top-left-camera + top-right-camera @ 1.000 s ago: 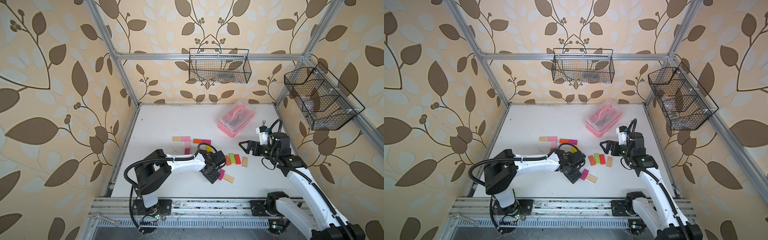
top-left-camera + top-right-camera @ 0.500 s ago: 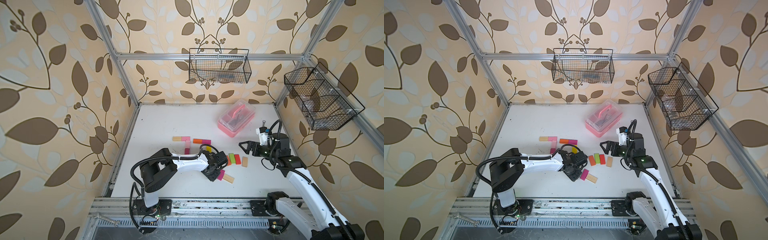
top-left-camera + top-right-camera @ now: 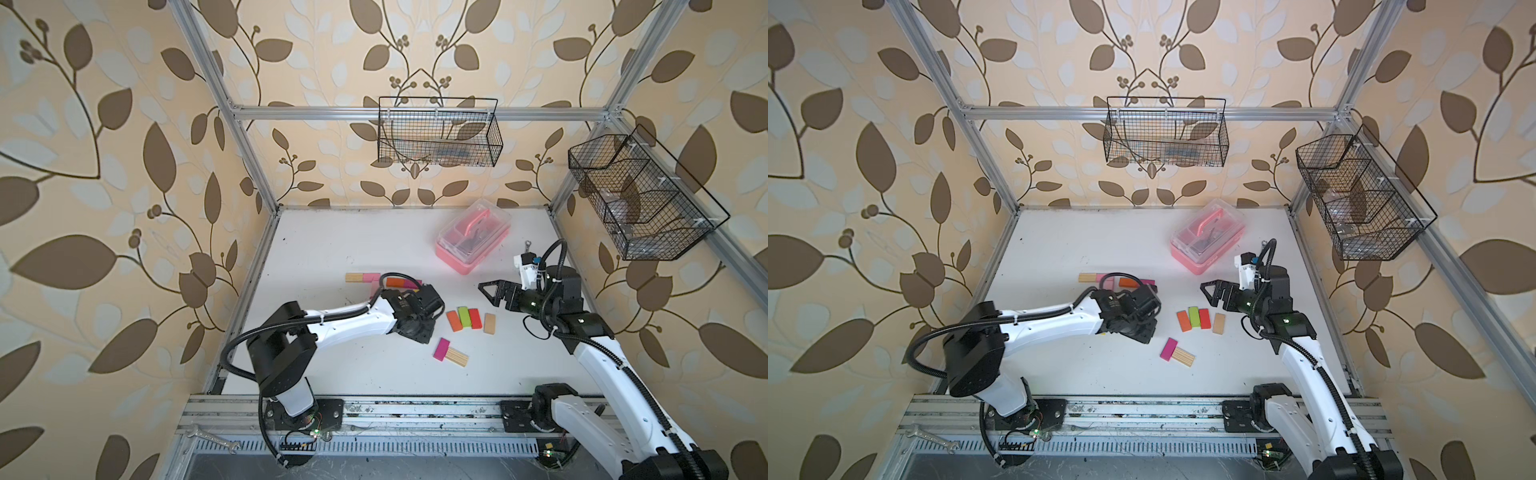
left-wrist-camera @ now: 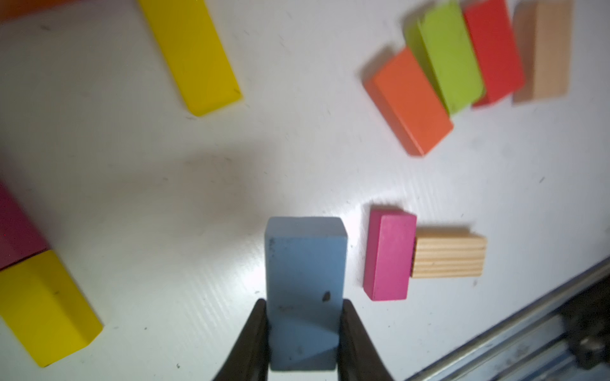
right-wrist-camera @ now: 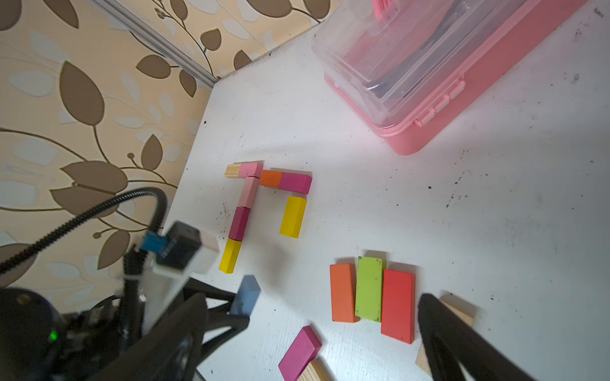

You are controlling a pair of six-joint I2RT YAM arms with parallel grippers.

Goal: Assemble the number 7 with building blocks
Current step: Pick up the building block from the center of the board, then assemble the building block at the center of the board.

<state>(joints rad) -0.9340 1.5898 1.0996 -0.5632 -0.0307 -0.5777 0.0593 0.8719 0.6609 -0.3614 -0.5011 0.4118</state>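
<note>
My left gripper (image 4: 303, 306) is shut on one end of a blue block (image 4: 305, 264), also seen in the right wrist view as the blue block (image 5: 246, 295) low over the table. In both top views the left gripper (image 3: 419, 328) hides it. One number 7 (image 5: 244, 198) of five blocks lies flat at the left. Beside it are an orange-and-magenta bar (image 5: 285, 181) and one yellow block (image 5: 293, 216) under it. Loose orange (image 3: 455, 321), green (image 3: 464, 316), red (image 3: 474, 318) and wood (image 3: 489, 323) blocks lie in a row. My right gripper (image 3: 490, 295) hangs open beyond them, holding nothing.
A magenta block (image 3: 441, 348) and a wood block (image 3: 456, 356) lie touching near the front. A pink clear-lidded box (image 3: 473, 241) stands at the back right. Wire baskets (image 3: 436, 133) hang on the back and right walls. A metal rail (image 3: 374, 415) runs along the table's front edge.
My left gripper has gone from open to shut on the blue block and shifted slightly toward the back, away from the magenta block. The right arm has not moved.
</note>
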